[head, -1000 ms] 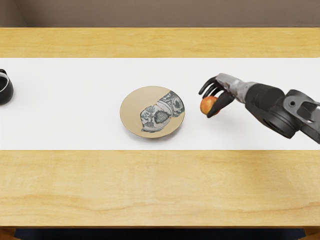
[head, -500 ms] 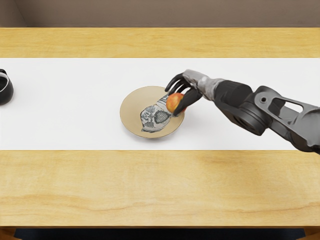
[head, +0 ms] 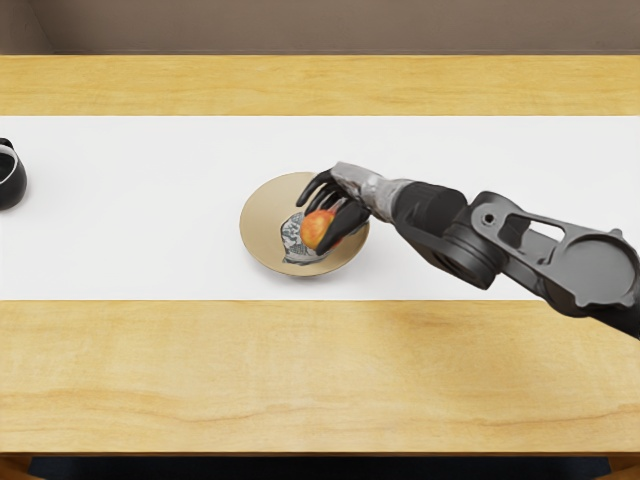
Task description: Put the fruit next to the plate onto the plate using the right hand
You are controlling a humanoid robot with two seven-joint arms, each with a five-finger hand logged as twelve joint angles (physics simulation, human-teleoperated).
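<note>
A single view from the robot's head looks down at a slant on a wooden table (head: 320, 380) from its near side. It faces the far edge, where a strip of dark wall (head: 320, 25) shows. It stands back enough to take in the table's full depth. A white runner (head: 150, 230) crosses from side to side. The plate (head: 262, 225) sits near the middle, and the right arm (head: 520, 250) enters from the right edge.
</note>
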